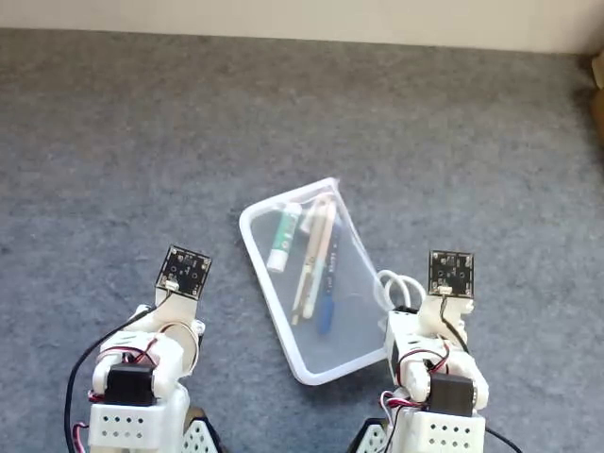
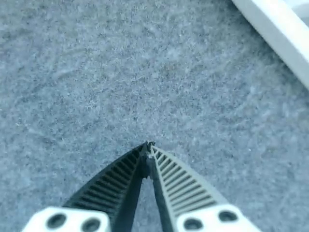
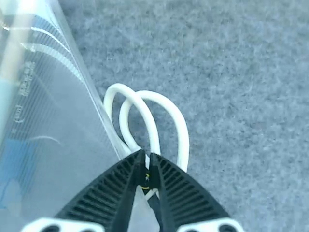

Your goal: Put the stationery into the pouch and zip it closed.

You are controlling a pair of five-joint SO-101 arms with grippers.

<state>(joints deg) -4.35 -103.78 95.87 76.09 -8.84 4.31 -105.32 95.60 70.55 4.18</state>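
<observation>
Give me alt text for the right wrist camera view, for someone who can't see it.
The right gripper, its black ribbed fingers shut, sits at the base of a white cord loop lying on grey carpet. Beside it lies a clear pouch with stationery inside.

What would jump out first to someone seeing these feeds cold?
The clear pouch lies at an angle between the two arms, with pens and a glue stick inside it. Next comes the white loop at the pouch's right edge, where the right gripper is shut on the loop's base. The left gripper is shut over bare grey carpet, off the pouch's left side.
</observation>
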